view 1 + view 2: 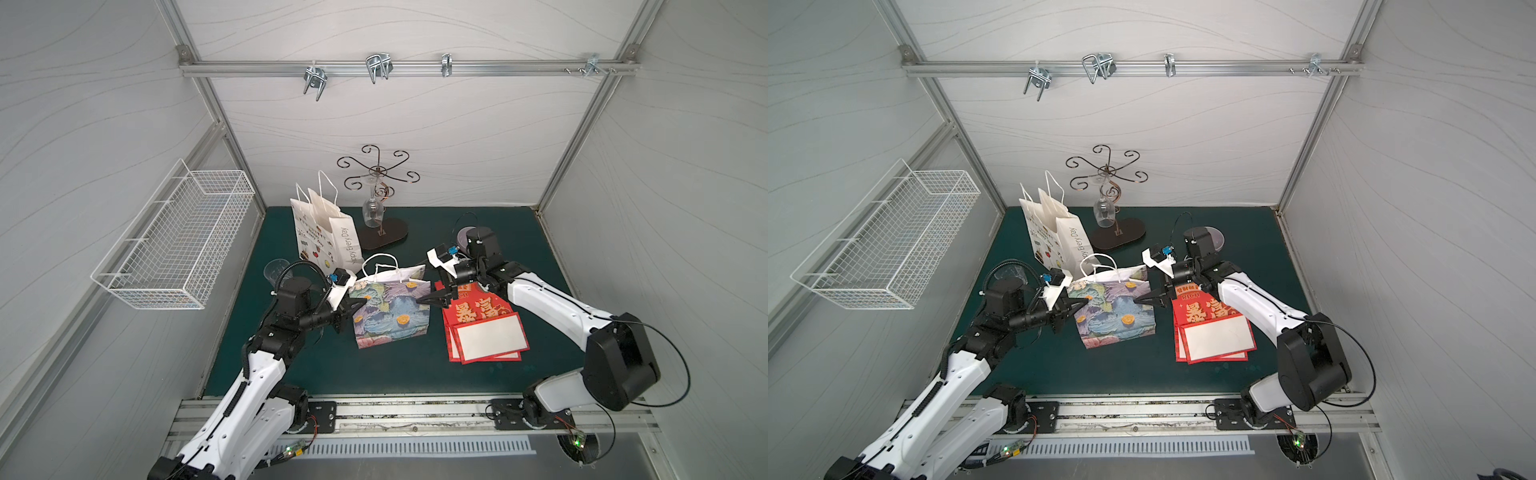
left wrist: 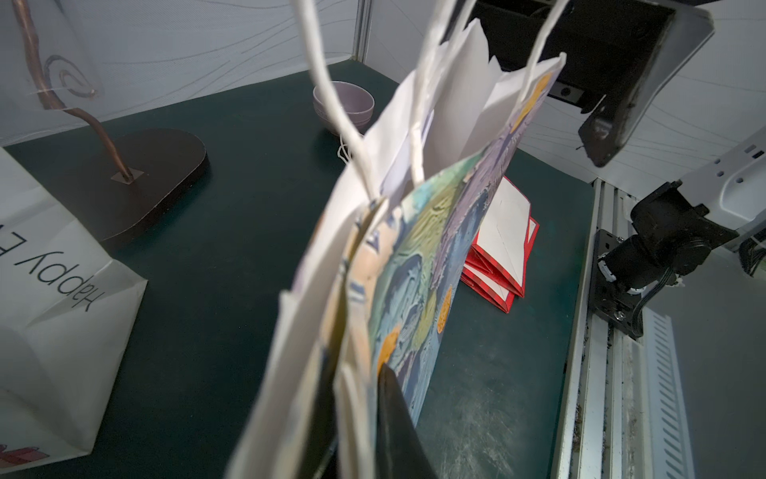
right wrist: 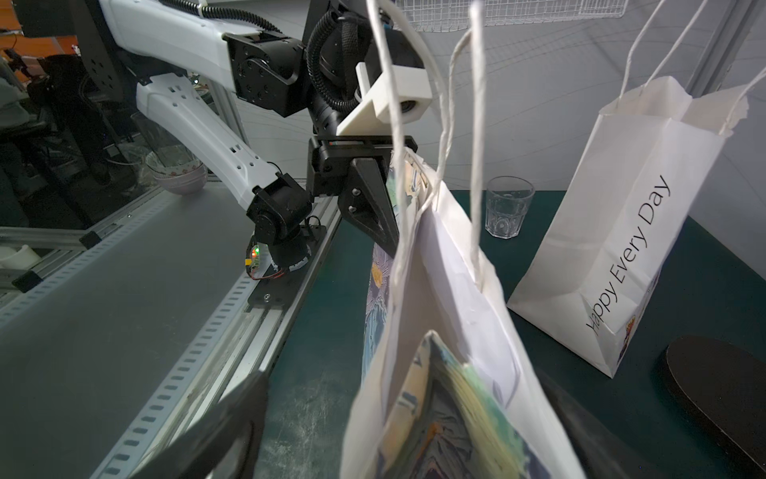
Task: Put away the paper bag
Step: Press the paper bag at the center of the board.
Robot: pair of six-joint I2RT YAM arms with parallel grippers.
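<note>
Mid-frame, the left gripper (image 1: 360, 305) is clamping the floral paper bag (image 1: 390, 320). The right gripper (image 1: 424, 298) is gaping around its opposite edge.

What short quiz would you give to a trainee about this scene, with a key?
1. True or false: the left gripper is shut on the floral bag.
2. How are the red bags placed? A) upright B) flat C) hanging
3. Fill in: the white bag reads "Happy Every ___".
Key: 1 true; 2 B; 3 Day.
</note>
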